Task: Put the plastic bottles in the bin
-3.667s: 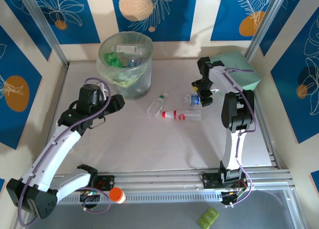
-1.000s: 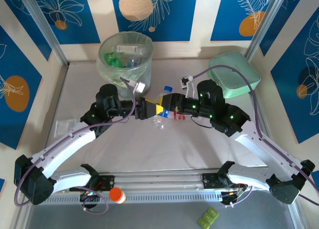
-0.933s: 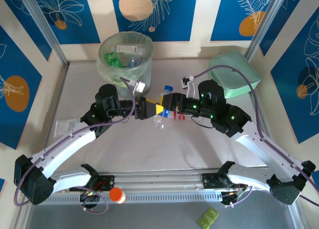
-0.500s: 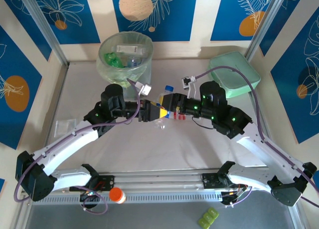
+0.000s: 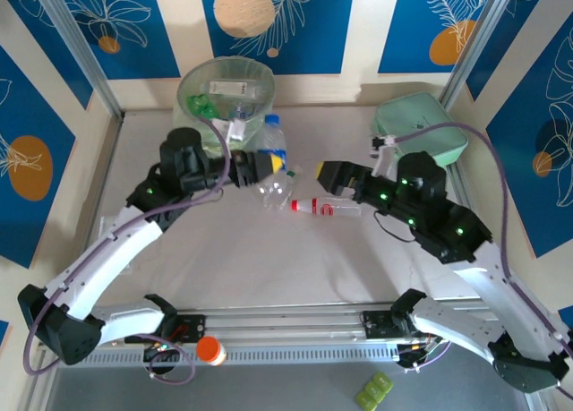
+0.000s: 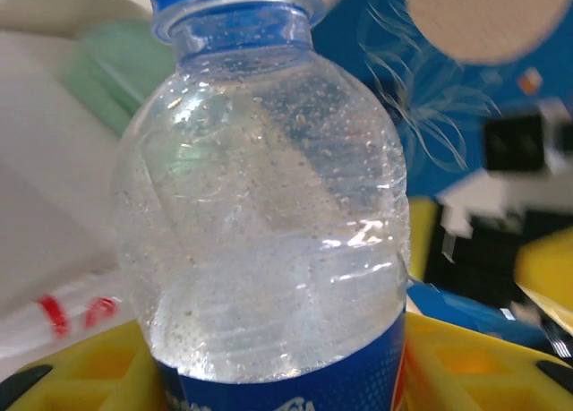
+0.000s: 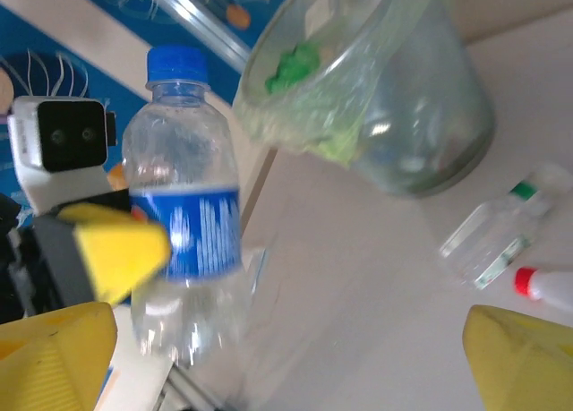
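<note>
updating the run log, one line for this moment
left gripper: shut on blue-label bottle, near bin | right gripper: open | table: clear bottle, red-label bottle

I hold a clear bottle [image 6: 269, 223] upright, its blue cap on top and its blue label low between my 2 yellow fingers [image 6: 81, 371]. A blurred red-marked bottle [image 6: 63, 317] lies behind it at lower left.

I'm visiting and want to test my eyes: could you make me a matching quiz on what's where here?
1 blue-capped bottle
2 red-capped bottle
3 bin
4 right fingers

A lying on the table
B open, holding nothing
C gripped by the left fingers
D standing upright, far left

Pairs: 1-C, 2-A, 3-D, 4-B
</note>
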You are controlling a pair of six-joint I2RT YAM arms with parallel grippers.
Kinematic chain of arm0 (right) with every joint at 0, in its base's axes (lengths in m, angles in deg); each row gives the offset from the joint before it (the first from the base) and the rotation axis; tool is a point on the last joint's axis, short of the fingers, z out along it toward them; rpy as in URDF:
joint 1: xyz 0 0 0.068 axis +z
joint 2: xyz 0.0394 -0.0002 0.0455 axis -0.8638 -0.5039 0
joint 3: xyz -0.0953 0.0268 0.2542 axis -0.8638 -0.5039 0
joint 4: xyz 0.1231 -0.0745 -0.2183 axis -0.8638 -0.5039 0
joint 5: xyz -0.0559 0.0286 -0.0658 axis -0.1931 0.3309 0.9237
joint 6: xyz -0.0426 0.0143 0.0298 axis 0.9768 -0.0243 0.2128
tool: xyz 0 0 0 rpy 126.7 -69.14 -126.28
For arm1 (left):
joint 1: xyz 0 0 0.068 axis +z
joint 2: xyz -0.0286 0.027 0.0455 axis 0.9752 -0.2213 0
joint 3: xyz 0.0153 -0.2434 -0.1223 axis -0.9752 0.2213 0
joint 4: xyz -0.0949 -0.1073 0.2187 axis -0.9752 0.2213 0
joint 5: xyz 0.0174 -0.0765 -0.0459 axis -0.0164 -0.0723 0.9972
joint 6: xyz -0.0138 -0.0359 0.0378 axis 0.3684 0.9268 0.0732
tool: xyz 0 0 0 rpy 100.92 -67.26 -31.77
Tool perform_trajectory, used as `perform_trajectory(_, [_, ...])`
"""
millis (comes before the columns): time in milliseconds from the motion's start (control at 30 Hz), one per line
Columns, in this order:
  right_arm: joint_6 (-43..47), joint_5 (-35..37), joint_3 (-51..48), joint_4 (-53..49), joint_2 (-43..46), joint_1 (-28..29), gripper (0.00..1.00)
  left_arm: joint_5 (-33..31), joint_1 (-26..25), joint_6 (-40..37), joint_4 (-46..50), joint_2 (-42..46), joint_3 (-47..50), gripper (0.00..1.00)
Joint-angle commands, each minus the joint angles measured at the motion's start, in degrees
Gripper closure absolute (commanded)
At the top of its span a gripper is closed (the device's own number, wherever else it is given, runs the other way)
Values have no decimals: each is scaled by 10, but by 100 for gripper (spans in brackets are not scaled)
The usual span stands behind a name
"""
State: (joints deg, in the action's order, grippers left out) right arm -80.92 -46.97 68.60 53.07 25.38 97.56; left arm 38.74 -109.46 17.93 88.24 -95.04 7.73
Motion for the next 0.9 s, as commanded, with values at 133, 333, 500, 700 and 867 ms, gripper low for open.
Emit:
perform_trajectory(133, [33,14,8,-60,35,-68,0,-137,91,46,189,-98,-225,65])
perform_trajectory(333, [44,34,-15,-77,47,-89,1,-213,137,81,280,-177,-346,67])
perform_trajectory(500, [35,25,-42,-66,46,-100,1,-250,154,121,338,-262,-449,69])
perform_trajectory(700, [29,16,-61,-56,36,-107,1,-271,167,202,358,-322,-488,69])
perform_trajectory(867, [29,16,-78,-50,43,-116,1,-292,170,234,346,-343,-491,67])
